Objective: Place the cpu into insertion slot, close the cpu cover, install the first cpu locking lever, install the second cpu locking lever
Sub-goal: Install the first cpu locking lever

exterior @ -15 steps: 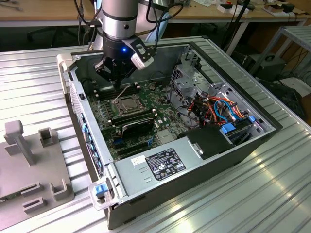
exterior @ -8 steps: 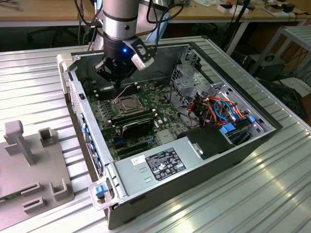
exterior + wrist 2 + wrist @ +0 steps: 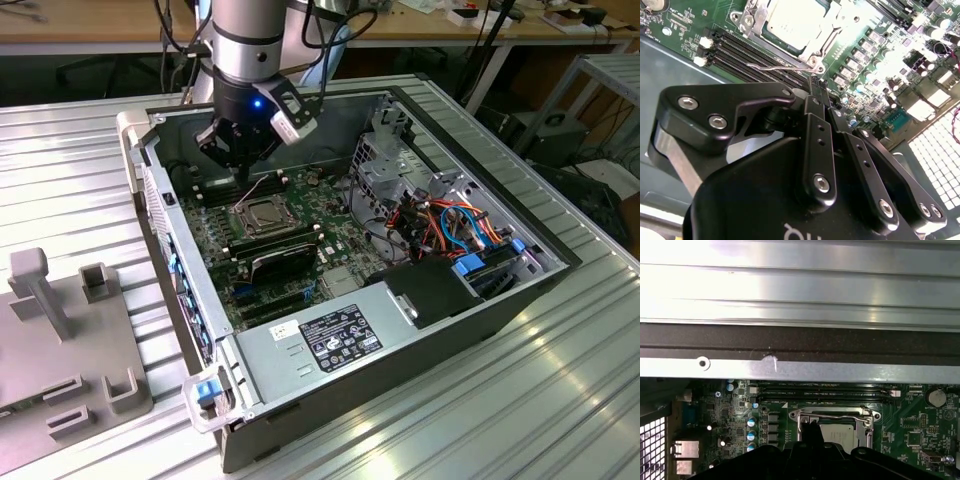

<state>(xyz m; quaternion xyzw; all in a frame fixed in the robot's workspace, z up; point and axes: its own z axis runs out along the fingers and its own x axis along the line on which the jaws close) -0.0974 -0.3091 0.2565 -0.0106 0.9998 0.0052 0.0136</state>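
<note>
The gripper point(image 3: 816, 86), its jaws pressed together with nothing between them, hovers tip-down beside the hinged end of a thin wire locking lever point(image 3: 775, 65). The lever runs along the side of the socket nearest the jaws, parallel to the black memory slots point(image 3: 740, 50), and looks unlatched. Directly beyond the lever lies the cpu point(image 3: 790, 22), seated flat in the insertion slot point(image 3: 238, 216) with the cpu cover point(image 3: 751, 22) down around it and its silver top showing through the window. The arm point(image 3: 245, 40) drops almost vertically into the open computer case point(image 3: 500, 310), wrist low over the green motherboard point(image 3: 335, 200). The case rests on a ribbed metal worktop point(image 3: 560, 400).
</note>
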